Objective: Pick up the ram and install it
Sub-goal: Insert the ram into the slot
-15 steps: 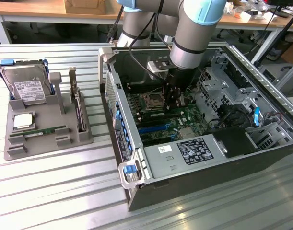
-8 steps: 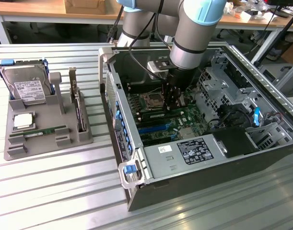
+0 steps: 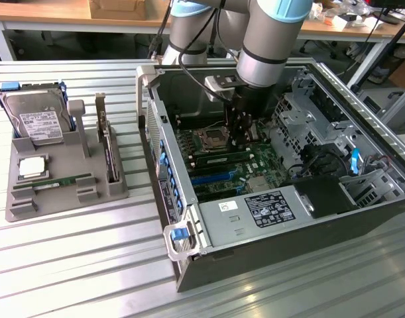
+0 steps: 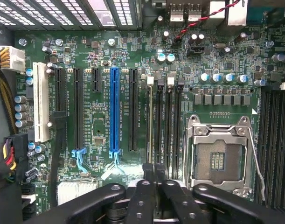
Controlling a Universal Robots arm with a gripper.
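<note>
The ram [image 3: 219, 159], a long thin green stick, stands on edge in a slot of the motherboard [image 3: 255, 173] inside the open computer case, just beside the CPU socket [image 3: 209, 139]. My gripper [image 3: 240, 147] reaches straight down into the case and ends at the ram's top edge. In the wrist view my gripper [image 4: 154, 170] straddles one of the black memory slots [image 4: 154, 121] next to the socket [image 4: 218, 156]. Its jaws stand a narrow gap apart, and I cannot tell whether they touch the stick. A second ram stick [image 3: 63, 181] lies in the grey tray.
The grey tray [image 3: 20, 205] at the exterior view's left also holds a silver hard drive [image 3: 36, 119], a CPU chip [image 3: 31, 167] and an upright expansion card [image 3: 106, 142]. Case walls [image 3: 361, 99], a drive cage and cables surround the motherboard. Long card slots [image 4: 114, 109] lie beside the memory slots.
</note>
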